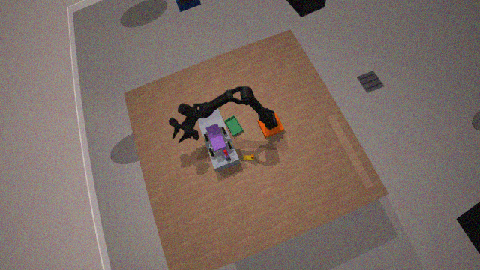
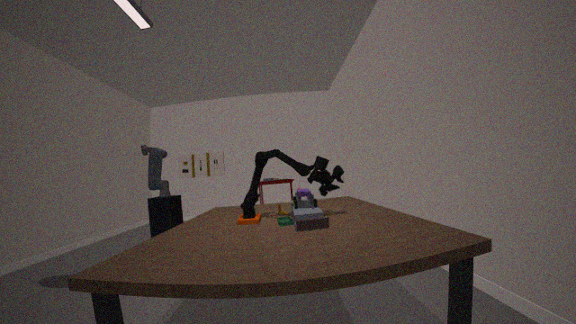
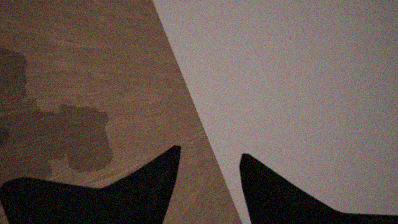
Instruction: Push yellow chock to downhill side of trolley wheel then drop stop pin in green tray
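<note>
The trolley (image 1: 217, 142) (image 2: 304, 192), purple on top with dark wheels, stands on the grey ramp (image 1: 221, 165) (image 2: 311, 223). The red-headed stop pin (image 1: 225, 152) stands at its lower end in the top view. The yellow chock (image 1: 248, 157) (image 2: 281, 211) lies on the table beside the ramp's pin end, apart from the trolley. The green tray (image 1: 234, 126) (image 2: 285, 221) sits beside the ramp and looks empty. My gripper (image 1: 176, 140) (image 2: 331, 191) (image 3: 210, 156) is partly open with nothing between its fingers, raised above the table on the ramp's far side from the arm base.
The orange arm base (image 1: 277, 130) (image 2: 248, 220) is on the tray's side of the ramp. My arm (image 1: 219, 102) (image 2: 288, 160) reaches over the ramp's tray end. The wooden table (image 1: 262, 210) (image 2: 382, 238) has an edge beyond the gripper, and its shadow shows in the wrist view.
</note>
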